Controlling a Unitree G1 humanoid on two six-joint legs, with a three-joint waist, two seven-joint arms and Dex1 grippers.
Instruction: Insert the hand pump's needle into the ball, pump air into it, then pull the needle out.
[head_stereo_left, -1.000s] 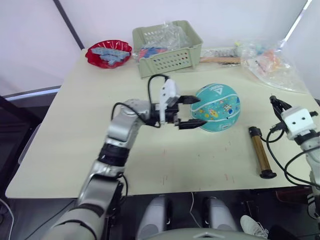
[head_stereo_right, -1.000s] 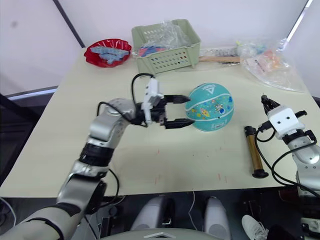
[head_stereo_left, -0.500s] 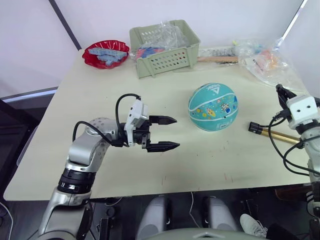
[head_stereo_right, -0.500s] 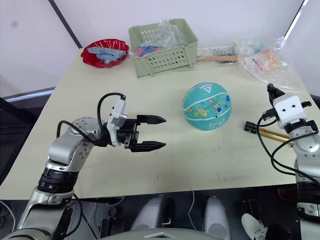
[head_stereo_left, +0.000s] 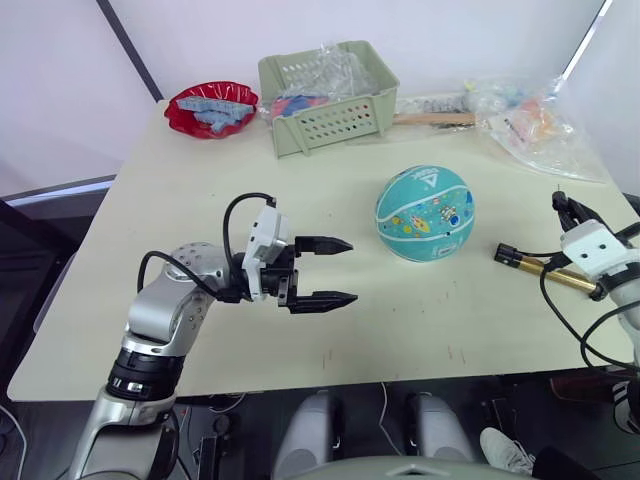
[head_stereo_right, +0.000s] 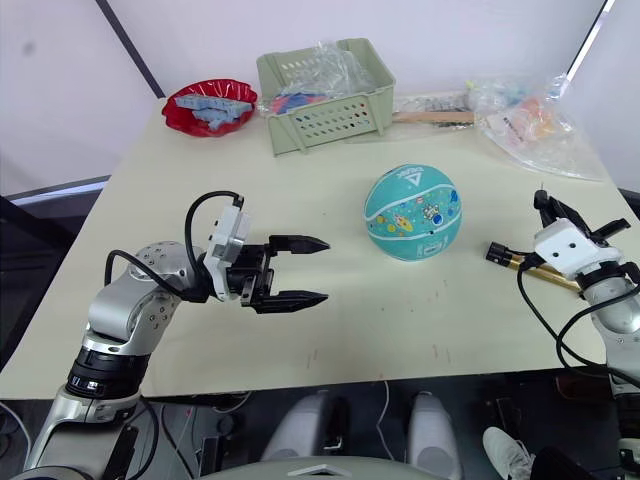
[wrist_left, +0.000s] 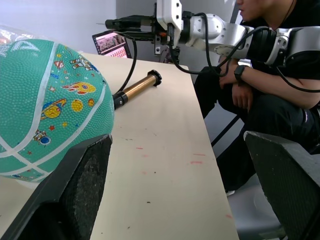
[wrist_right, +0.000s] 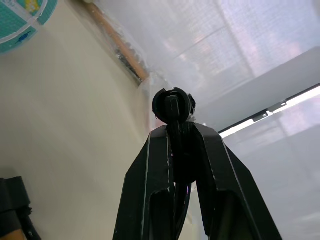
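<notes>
The teal ball (head_stereo_left: 425, 212) with cartoon prints rests on the table at centre right. To its left my left gripper (head_stereo_left: 352, 270) stands open, a short gap away from the ball, fingers pointing at it. The ball (wrist_left: 45, 105) looms just ahead of the left fingers. At the right edge my right gripper (head_stereo_right: 541, 200) is shut on the needle's black fitting (wrist_right: 173, 103); the pin itself is too small to make out. The bronze hand pump (head_stereo_left: 545, 270) lies across the table by that gripper, its hose running up to it.
A green basket (head_stereo_left: 330, 95) and a red bowl (head_stereo_left: 215, 108) stand at the back. Plastic bags (head_stereo_left: 540, 125) lie at the back right. A person (wrist_left: 270, 75) sits beyond the table's front edge, at the right.
My left gripper came away from the ball's side and drew back to the left. The pump swung from lengthwise to crosswise as my right gripper moved with the fitting.
</notes>
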